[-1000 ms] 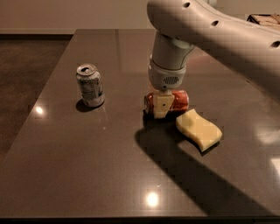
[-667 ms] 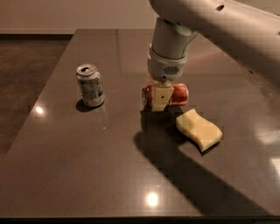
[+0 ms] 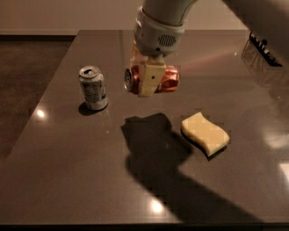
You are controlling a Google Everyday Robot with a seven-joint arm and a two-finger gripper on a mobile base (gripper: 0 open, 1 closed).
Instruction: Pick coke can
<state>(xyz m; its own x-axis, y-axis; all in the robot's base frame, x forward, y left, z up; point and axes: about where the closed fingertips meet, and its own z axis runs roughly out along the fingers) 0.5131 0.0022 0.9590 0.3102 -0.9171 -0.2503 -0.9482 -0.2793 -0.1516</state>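
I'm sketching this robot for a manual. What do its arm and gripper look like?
The arm is smooth, off-white and rounded, ending in a thick cylindrical wrist with a patch of small vent holes. The gripper, up over the table and shut on the coke can, has blocky cream fingers. No cables or lettering show.

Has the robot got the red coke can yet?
Almost finished. Done: the end effector is clamped on the coke can, held sideways above the table, its shadow lying apart below. In hand: holding it in the air. Left: little, perhaps raising it more. The silver can and yellow sponge rest on the table.
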